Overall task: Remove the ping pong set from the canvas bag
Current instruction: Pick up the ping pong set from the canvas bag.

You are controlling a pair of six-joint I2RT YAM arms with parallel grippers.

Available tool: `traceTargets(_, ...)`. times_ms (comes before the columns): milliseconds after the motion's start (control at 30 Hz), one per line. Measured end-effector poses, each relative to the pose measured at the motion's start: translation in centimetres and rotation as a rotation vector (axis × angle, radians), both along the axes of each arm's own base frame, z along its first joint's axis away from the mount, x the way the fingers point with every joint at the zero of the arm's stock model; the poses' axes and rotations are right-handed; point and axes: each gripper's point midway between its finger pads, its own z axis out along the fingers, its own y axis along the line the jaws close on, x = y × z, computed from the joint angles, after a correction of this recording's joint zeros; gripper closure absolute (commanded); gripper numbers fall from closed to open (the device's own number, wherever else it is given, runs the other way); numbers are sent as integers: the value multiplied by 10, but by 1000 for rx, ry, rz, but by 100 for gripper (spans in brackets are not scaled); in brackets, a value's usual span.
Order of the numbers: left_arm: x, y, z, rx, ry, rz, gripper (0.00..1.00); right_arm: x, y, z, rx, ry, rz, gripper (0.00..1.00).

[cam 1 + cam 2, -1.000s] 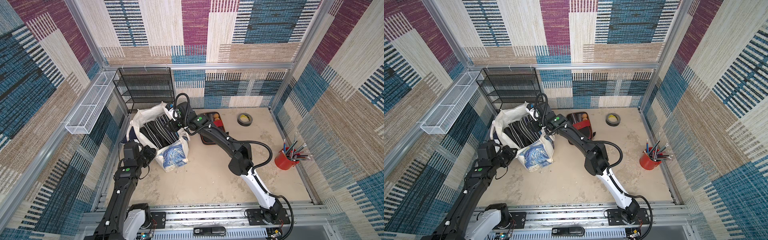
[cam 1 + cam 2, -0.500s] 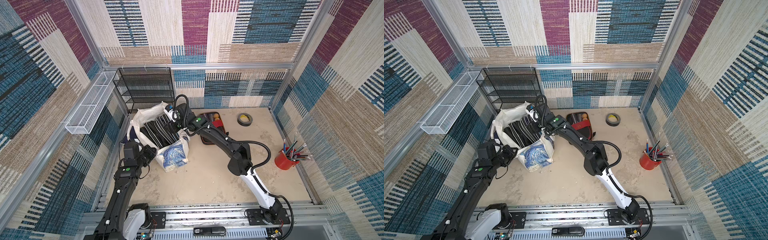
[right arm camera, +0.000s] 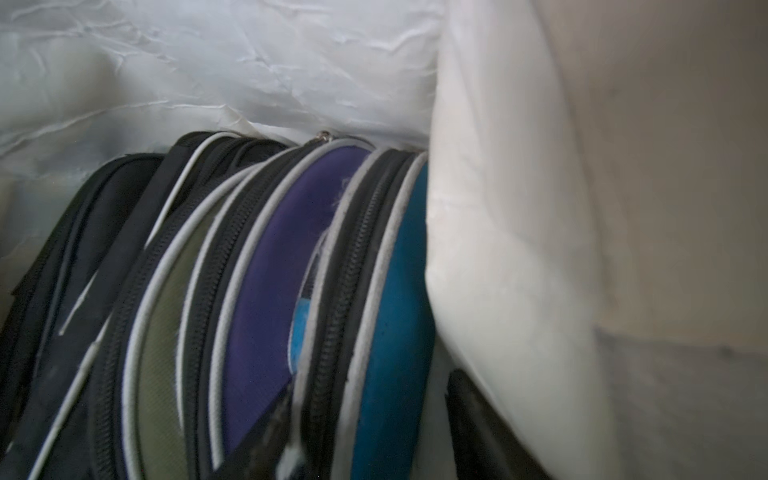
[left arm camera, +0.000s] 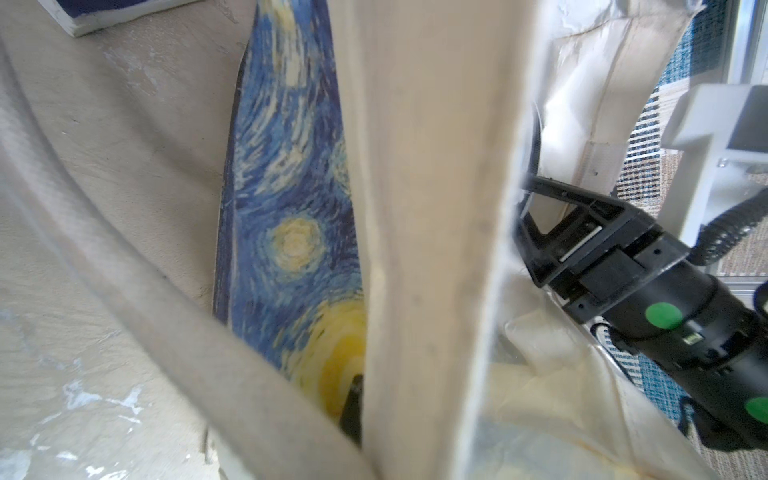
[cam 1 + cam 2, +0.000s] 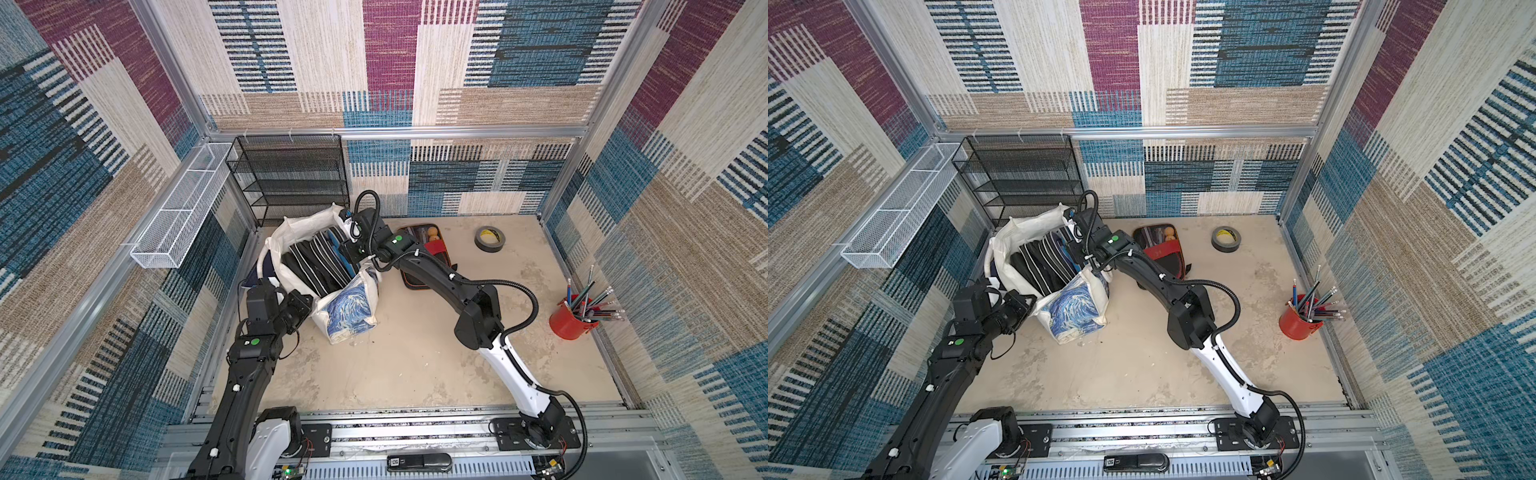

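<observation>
Open canvas bag [image 5: 353, 307] stands at desk's [image 5: 415, 365] far-left corner, in front of black mesh shelf [image 5: 291, 178], packed w/ zipped paddle cases [image 3: 266, 266] set on edge. The left gripper [image 5: 308, 306] is clamped on bag's near rim. The right gripper [image 4: 527, 216] reaches into bag's mouth from the right, jaws apart, tips hidden by cloth; can't tell if it grips anything. A black case [image 5: 434, 248] w/ red band and orange balls lies open just right of bag; tape roll [image 5: 490, 239] sits farther right, nr far edge.

Lab robot cell: alu frame [image 5: 395, 132], carpet-tile walls [image 5: 519, 50], arm base rail [image 5: 415, 432].
</observation>
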Motion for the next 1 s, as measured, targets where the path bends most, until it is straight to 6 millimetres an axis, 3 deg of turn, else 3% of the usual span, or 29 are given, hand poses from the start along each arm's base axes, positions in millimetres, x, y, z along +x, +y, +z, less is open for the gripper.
traceTargets(200, 1, 0, -2, 1, 6, -3, 100, -5, 12, -8, -24, -29, -2, 49)
traceTargets(233, 1, 0, -2, 3, 5, -3, 100, -7, 15, -8, -26, -35, -1, 56)
traceTargets(300, 1, 1, -2, 5, 6, -3, 100, -11, 20, -8, -28, -43, 5, 89)
traceTargets(333, 2, 1, -1, 6, 5, -2, 100, -12, 22, -9, -30, -45, 5, 100)
traceTargets(667, 7, 1, 15, 12, -26, -5, 100, -18, 10, 8, -59, -49, -20, 100)
traceTargets(1000, 11, 1, 9, 11, -25, -6, 100, -28, 6, 32, -50, -59, -10, 100)
